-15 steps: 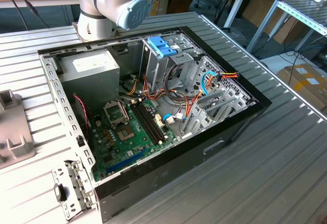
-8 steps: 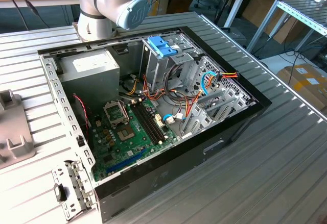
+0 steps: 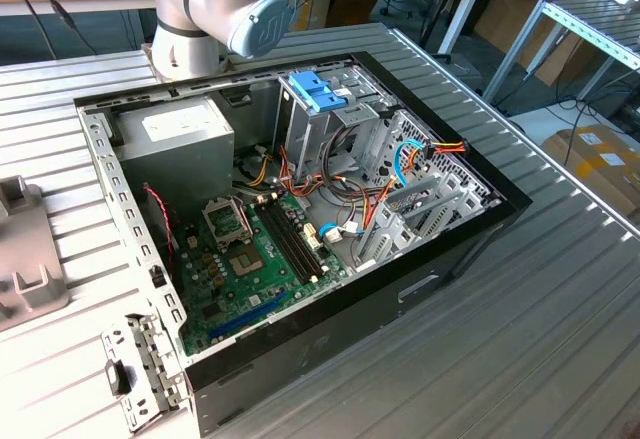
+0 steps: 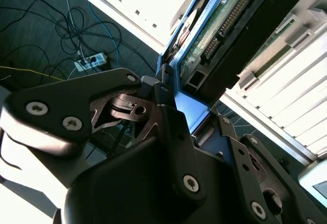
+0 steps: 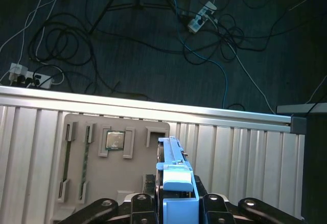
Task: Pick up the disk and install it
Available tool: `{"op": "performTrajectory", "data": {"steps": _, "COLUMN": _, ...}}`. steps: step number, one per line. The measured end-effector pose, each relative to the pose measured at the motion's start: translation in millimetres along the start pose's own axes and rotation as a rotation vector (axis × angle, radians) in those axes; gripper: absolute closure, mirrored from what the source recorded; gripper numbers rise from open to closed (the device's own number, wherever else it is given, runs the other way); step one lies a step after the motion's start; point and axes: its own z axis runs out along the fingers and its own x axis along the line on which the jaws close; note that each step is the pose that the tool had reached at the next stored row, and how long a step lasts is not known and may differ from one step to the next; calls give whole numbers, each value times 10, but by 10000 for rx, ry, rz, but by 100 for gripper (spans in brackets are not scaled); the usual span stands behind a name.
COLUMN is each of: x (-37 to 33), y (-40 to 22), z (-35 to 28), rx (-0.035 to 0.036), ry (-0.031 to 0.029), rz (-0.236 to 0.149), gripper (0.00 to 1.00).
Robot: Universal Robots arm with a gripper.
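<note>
The claw (image 5: 176, 209) is clenched on the disk (image 5: 177, 175) by its light-blue bracket, apparently edge-up over the counter (image 5: 245, 147). A centred, firm hold and steady carry should prevent slipping.

The disk (image 5: 177, 183) is edged light blue, the motherboard (image 3: 255, 259) green.

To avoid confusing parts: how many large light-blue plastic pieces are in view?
2. One is the side-rail bracket on the grey metal disk in the gripper; the other, a two-tab piece, tops the drive cage. Others may be hidden.
</note>
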Motion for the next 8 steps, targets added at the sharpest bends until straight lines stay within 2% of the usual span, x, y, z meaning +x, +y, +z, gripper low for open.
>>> {"op": "performTrajectory", "data": {"steps": 8, "x": -5, "y": 3, "z": -47, "rx": 0, "ry": 0, "rz": -1, "gripper": 63}}
